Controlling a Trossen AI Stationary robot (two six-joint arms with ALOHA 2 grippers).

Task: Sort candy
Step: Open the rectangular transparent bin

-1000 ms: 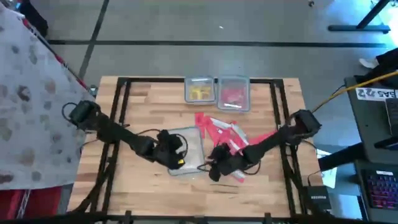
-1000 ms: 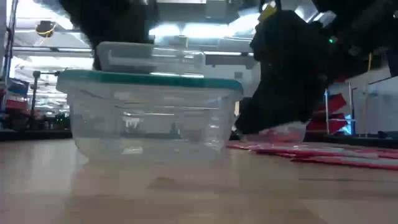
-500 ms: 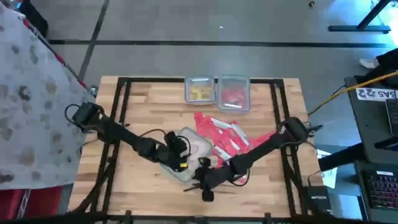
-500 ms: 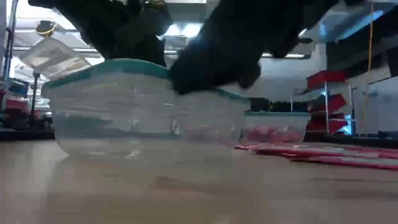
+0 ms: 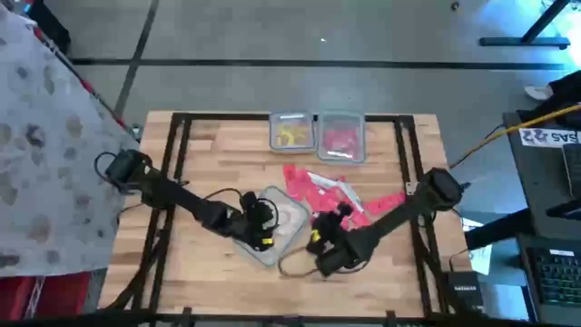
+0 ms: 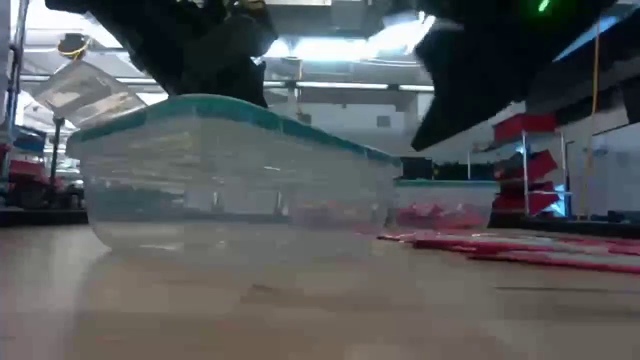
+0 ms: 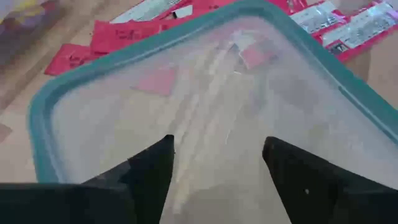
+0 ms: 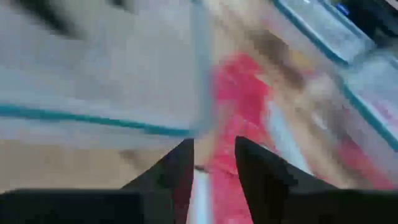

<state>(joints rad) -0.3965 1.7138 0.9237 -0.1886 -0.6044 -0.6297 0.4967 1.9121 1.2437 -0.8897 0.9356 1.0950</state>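
In the high view, red candy [image 5: 329,193] is spread on the counter [image 5: 209,145] between a clear tub [image 5: 276,223] and two far tubs holding yellow [image 5: 291,134] and red [image 5: 341,140] pieces. The left gripper [image 5: 261,229] is set over the near tub, the right gripper [image 5: 320,242] beside it. In the low view, the tub [image 6: 235,165] is seen tilted. In the left wrist view, fingers [image 7: 149,169] are spread over the tub. In the right wrist view, fingers [image 8: 179,167] are parted; whether candy is pinched cannot be told.
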